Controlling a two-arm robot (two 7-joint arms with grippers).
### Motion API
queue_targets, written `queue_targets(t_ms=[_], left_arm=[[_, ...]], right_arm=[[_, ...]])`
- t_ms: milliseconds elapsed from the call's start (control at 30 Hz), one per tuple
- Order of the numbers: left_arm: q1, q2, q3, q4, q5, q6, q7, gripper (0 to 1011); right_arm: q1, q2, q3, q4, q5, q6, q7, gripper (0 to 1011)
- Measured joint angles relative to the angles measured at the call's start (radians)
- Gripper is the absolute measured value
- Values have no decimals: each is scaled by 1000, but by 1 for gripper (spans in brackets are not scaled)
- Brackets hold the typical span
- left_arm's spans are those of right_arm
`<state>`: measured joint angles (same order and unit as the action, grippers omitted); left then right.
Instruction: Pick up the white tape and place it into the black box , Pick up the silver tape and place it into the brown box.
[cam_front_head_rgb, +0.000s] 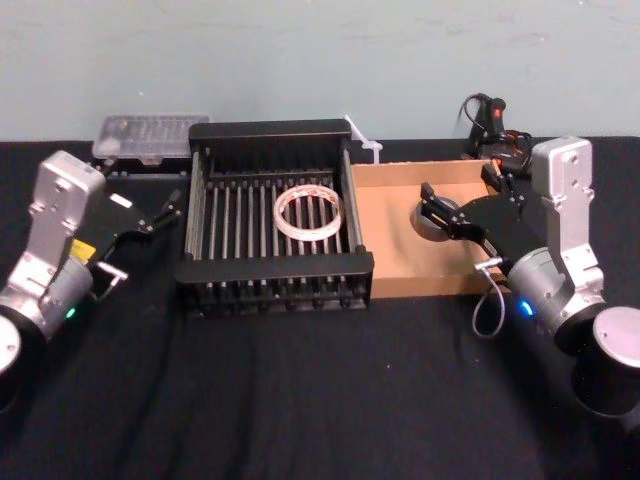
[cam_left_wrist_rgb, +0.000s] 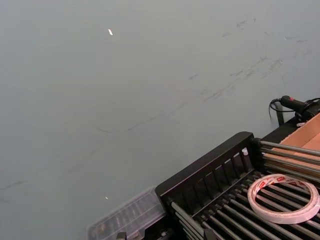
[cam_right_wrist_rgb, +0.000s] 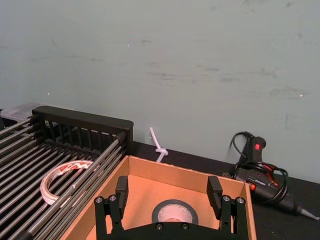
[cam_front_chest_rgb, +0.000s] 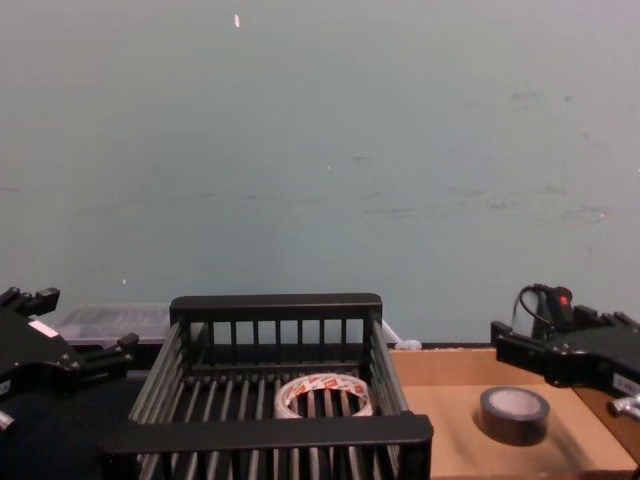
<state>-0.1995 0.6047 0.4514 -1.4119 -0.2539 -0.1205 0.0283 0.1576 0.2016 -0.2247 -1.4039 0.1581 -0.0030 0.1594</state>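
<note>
Where it lies flat, the silver tape looks dull grey.

We are seeing soft, even, rather dim light falling from above, leaving only faint shadows under the black box in the lower middle of the head view. The black tablecloth is swallowing detail across the lower frame. The white tape is catching a mild sheen at the lower right of the left wrist view. The head view is looking slightly soft overall, and the pale wall is showing an even greenish tint.
</note>
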Motion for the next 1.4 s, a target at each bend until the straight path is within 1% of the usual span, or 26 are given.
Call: queue_targets(t_ms=[367, 733, 1033, 1400], left_arm=[[0, 0, 0, 0, 0, 0, 0, 1001], [0, 0, 0, 0, 0, 0, 0, 1001], [0, 0, 0, 0, 0, 0, 0, 1001], [0, 0, 0, 0, 0, 0, 0, 1001]], right_arm=[[-64, -7, 21, -67, -44, -19, -15, 1003], [-144, -19, 34, -123, -107, -74, -38, 1002], [-184, -33, 42, -146, -151, -112, -45, 1002], [-205, -46, 59, -142, -154, -111, -27, 1002]])
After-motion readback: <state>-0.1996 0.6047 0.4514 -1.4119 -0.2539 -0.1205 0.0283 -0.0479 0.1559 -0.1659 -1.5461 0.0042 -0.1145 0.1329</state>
